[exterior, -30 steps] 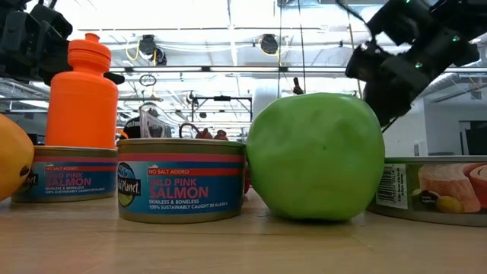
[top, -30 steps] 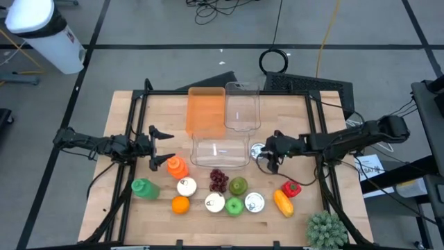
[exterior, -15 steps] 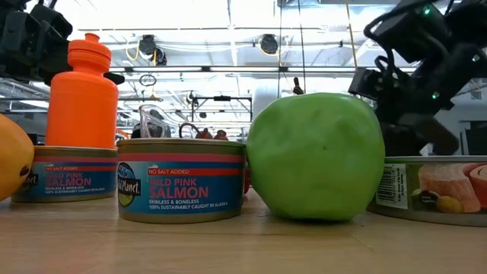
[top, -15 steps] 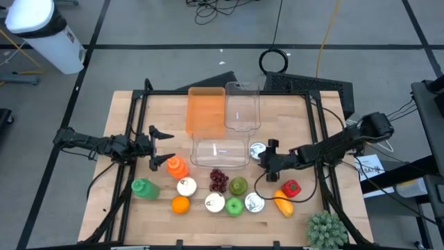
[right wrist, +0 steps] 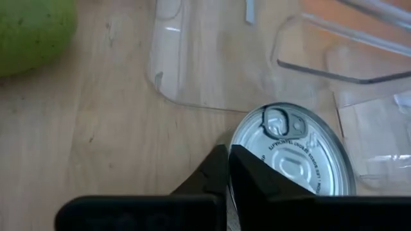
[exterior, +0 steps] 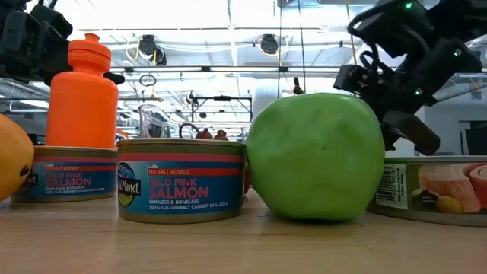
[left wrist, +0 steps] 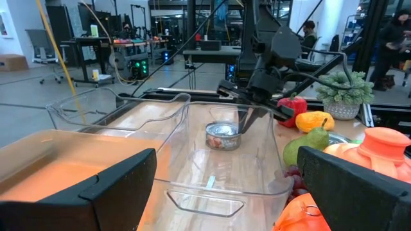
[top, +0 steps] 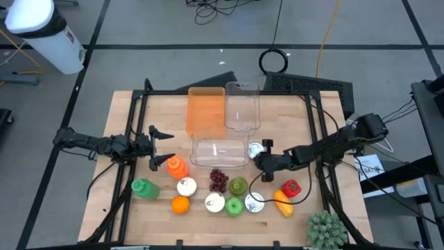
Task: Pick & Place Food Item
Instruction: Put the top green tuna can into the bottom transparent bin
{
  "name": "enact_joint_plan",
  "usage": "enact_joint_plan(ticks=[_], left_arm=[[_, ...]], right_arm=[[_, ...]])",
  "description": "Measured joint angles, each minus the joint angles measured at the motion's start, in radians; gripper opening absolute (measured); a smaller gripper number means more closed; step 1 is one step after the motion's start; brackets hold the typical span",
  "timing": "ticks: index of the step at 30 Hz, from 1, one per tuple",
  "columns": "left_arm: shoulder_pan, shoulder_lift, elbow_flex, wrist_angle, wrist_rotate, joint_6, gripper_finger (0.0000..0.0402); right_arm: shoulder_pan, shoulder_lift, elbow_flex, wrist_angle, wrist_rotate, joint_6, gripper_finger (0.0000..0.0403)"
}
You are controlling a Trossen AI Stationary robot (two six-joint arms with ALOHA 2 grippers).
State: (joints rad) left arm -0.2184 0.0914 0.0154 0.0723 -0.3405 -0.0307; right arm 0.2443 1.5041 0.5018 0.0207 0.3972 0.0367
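Nearest the front edge of the wooden bench [top: 277,114]: a row of round salmon tins [exterior: 181,179], a green apple [exterior: 316,156] and an orange [top: 180,205]. Behind them, an orange plastic bottle [top: 176,167] stands by the left gripper [top: 158,147], which waits spread wide and empty. The right gripper [right wrist: 228,168] is clenched tight, holding nothing, its tips just beside the silver pull-tab can [right wrist: 298,154]. That can rests on the bench against the clear plastic container [top: 220,151]. Farther back lie an orange tray [top: 206,110] and a second clear tub [top: 241,106].
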Motion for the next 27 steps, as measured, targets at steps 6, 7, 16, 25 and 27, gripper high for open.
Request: enact_joint_plan(ticks=[6, 7, 16, 25, 27], left_arm=[[0.0, 0.0, 0.0, 0.0, 0.0, 0.0, 0.0392], [0.0, 0.0, 0.0, 0.0, 0.0, 0.0, 0.0392], [0.0, 0.0, 0.0, 0.0, 0.0, 0.0, 0.0392], [0.0, 0.0, 0.0, 0.0, 0.0, 0.0, 0.0392], [0.0, 0.0, 0.0, 0.0, 0.0, 0.0, 0.0392]], right_arm=[[0.001, 0.0, 0.0, 0.008, -0.028, 0.032, 0.0001], [0.005, -0.016, -0.001, 0.016, -0.033, 0.03, 0.0001], [0.008, -0.207, -0.007, -0.002, -0.033, -0.01, 0.0], [0.007, -0.303, -0.006, -0.011, -0.012, -0.021, 0.0], [0.007, -0.303, -0.006, -0.01, -0.01, -0.021, 0.0]])
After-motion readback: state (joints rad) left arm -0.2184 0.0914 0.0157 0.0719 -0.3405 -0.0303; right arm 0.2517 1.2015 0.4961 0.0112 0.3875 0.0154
